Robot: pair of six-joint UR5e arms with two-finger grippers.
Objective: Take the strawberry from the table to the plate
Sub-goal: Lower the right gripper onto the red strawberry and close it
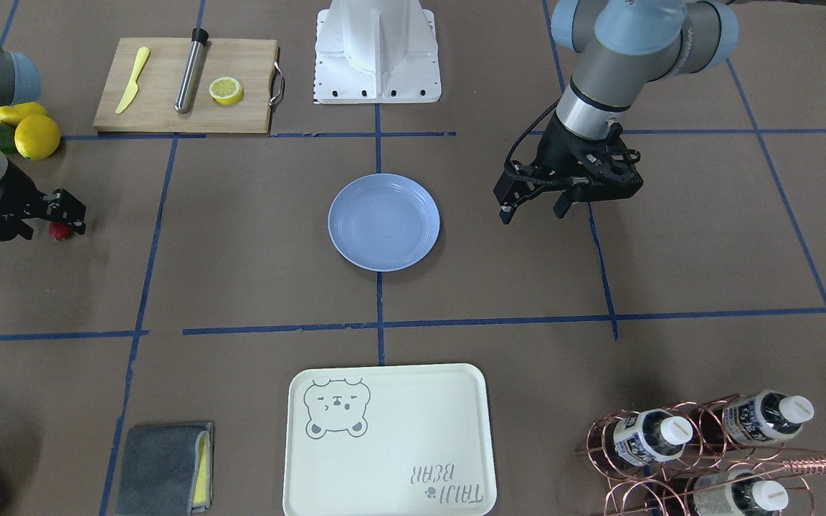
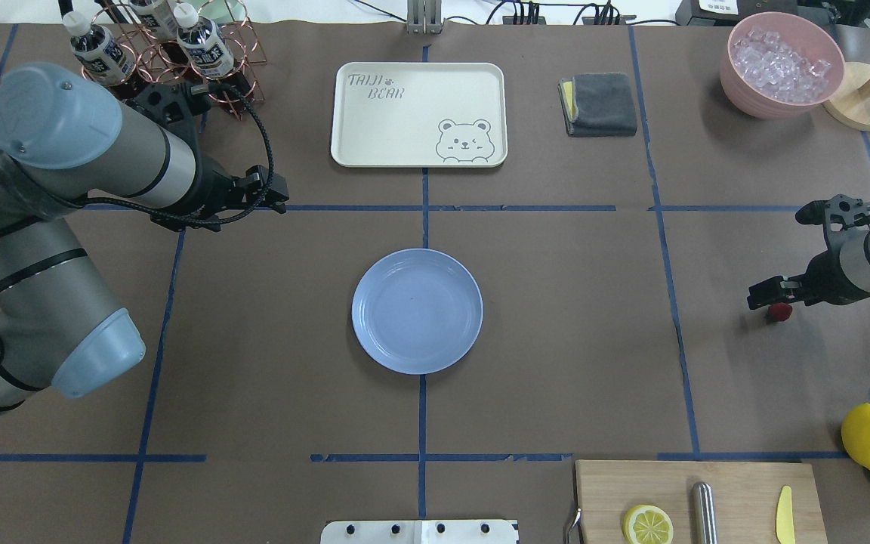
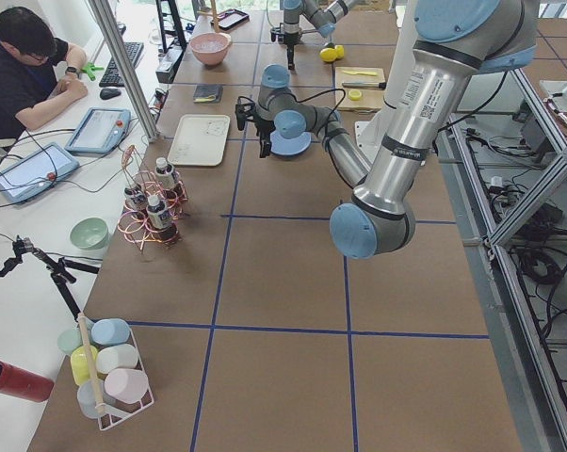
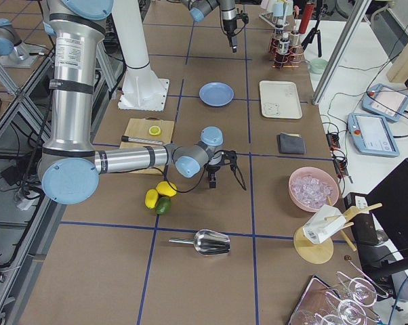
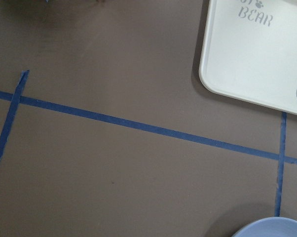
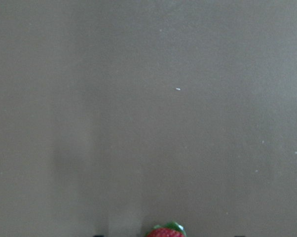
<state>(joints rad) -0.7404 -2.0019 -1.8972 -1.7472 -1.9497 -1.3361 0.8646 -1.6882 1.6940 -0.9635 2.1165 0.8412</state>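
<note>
The strawberry [image 1: 60, 231] is small and dark red and lies on the brown table [image 1: 241, 287] far out on my right side, also seen at the strawberry [image 2: 778, 312]. My right gripper [image 1: 54, 223] hangs low over it, open, with a finger on either side. The right wrist view shows only the berry's top [image 6: 166, 231] at its bottom edge. The pale blue plate [image 1: 384, 222] sits empty at the table's centre, well away from the berry. My left gripper [image 1: 533, 212] hovers open and empty beside the plate on my left.
A wooden board [image 1: 187, 84] holds a lemon half, a yellow knife and a steel rod. Whole lemons [image 1: 36, 136] lie near my right arm. The cream bear tray [image 1: 388, 441], a grey cloth [image 1: 165, 469], a bottle rack [image 1: 707, 451] and a pink ice bowl [image 2: 781, 64] line the far side.
</note>
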